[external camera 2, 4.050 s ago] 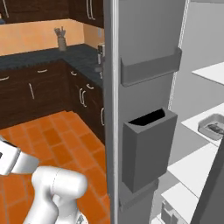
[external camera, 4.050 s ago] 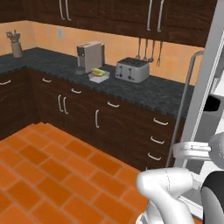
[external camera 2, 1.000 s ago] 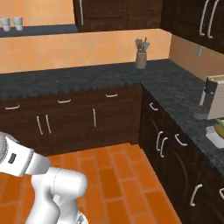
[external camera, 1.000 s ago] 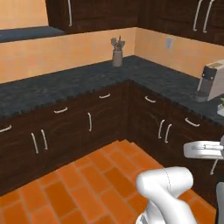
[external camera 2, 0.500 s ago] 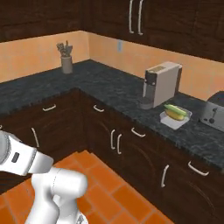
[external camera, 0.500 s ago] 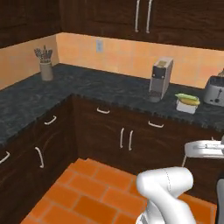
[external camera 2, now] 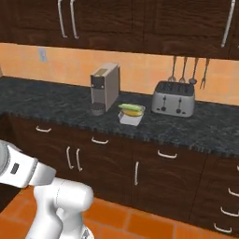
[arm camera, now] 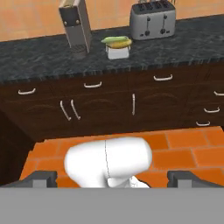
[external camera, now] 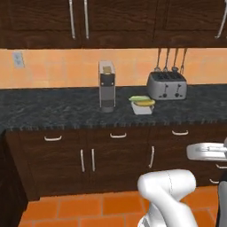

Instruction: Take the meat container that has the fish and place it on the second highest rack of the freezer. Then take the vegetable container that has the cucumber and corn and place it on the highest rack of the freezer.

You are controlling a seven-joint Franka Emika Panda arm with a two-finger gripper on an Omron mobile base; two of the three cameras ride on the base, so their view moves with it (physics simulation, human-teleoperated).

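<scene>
Sitting near the worktop's [external camera: 53, 113] front edge, a white container [external camera: 142, 108] holds cucumber [external camera: 138, 98] and corn [external camera: 145, 103]. The hand's [arm camera: 112, 178] fingers are spread apart, empty.

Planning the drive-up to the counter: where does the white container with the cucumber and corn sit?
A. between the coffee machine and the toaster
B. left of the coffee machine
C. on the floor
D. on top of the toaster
A: the container rests on the counter with the coffee machine on one side and the toaster on the other.
</scene>
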